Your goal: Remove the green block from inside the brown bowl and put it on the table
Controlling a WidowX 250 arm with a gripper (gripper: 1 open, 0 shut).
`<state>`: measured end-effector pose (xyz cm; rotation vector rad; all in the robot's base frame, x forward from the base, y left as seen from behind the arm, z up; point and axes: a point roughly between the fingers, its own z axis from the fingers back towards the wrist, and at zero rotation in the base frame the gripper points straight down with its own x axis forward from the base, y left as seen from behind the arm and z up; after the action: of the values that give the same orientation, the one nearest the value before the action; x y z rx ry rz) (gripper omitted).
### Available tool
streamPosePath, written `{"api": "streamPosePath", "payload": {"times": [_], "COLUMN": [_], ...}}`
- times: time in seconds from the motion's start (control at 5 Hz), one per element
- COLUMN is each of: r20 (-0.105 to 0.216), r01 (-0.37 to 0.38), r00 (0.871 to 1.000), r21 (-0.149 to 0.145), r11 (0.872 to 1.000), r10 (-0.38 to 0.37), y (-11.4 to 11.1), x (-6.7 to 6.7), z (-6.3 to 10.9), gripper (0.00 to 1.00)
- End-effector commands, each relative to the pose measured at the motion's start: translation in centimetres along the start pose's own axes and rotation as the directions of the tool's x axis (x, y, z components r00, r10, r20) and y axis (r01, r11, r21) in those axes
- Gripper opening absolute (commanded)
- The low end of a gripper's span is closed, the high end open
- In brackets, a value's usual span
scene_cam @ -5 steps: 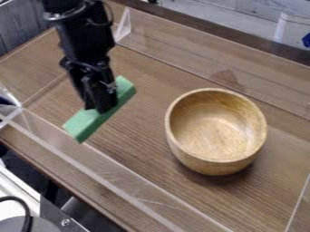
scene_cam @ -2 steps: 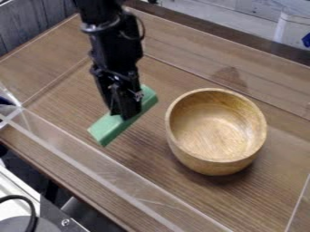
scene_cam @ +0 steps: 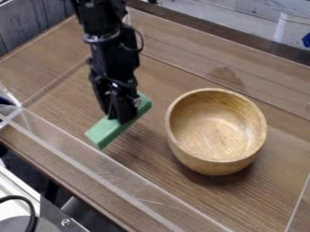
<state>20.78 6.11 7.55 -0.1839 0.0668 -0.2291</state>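
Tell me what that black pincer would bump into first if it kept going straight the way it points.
Probably the table: the pincer points down at it, with the green block in its grip likely touching first. How much gap remains is unclear from this view.

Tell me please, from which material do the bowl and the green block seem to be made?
The bowl looks like smooth, lightly polished wood: pale brown, with grain and a soft sheen inside. The green block may be painted wood or plastic; its even, matte colour shows no grain to decide.
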Motion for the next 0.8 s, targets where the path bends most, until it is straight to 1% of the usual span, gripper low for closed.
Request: {"api": "streamPosePath", "payload": {"times": [0.0,0.4,0.6], "r20": [0.047,0.047,0.059], "r01": [-0.025,-0.090,-0.114], "r00": [0.999,0.995,0.992], "r21": [0.049,-0.009,-0.019], "r11": [0.998,0.996,0.993], "r10": [0.023,0.090,0.115], "y": [0.8,1.7,1.9], "x": [1.0,1.6,1.8], "z": [1.5,-0.1,0.0], "gripper": [0.00,0.00,0.00]}}
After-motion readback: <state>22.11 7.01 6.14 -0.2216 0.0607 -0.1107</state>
